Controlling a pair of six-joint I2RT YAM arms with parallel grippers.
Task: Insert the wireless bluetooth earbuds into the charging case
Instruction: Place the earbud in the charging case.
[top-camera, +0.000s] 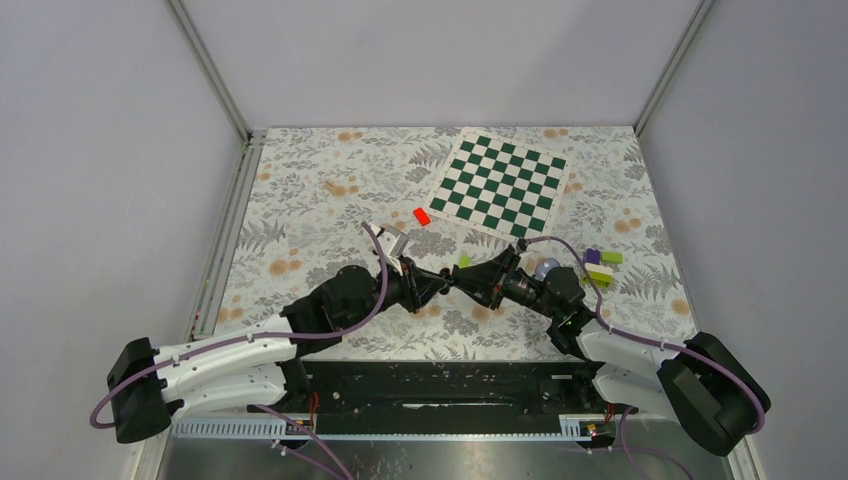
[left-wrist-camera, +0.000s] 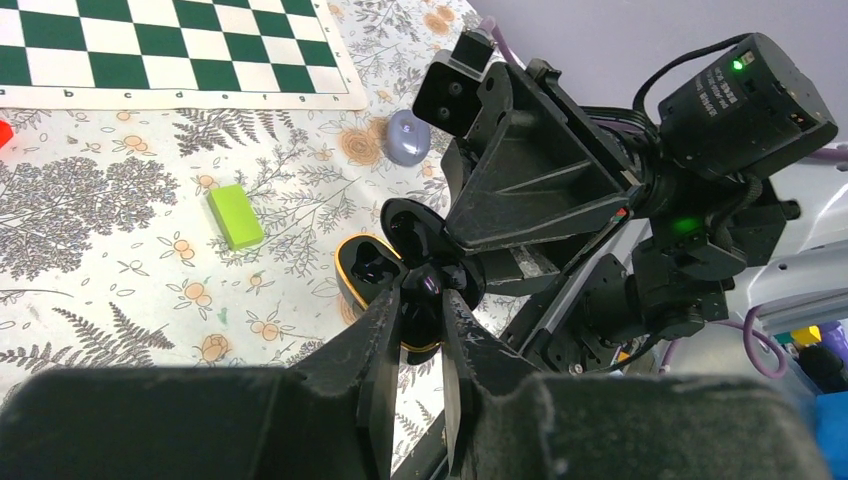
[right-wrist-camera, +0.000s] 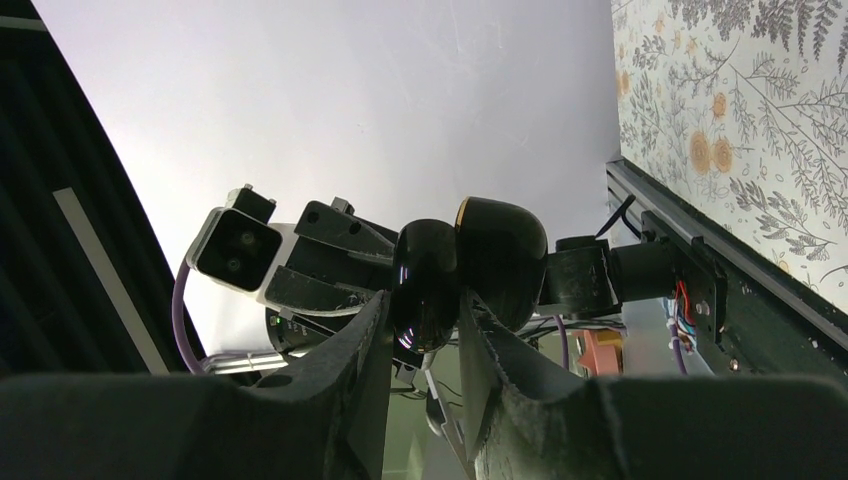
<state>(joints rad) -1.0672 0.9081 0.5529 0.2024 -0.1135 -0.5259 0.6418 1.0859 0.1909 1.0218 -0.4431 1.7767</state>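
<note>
Two tools meet over the bench, one holding the case and the other an earbud.

The right tool is clamped nearly closed on one half of the small glossy black, gold-rimmed charging case, which stands hinged open above the near-middle of the floral-patterned bench. The left tool faces it tip to tip. Its fingers are drawn to a narrow gap and pinch what looks like a tiny glossy black earbud at the case's open face, though how deep it sits in its socket cannot be told. A small lime-green rectangular block lies on the bench just beyond the case. The green-and-white chequered mat lies farther back.
</note>
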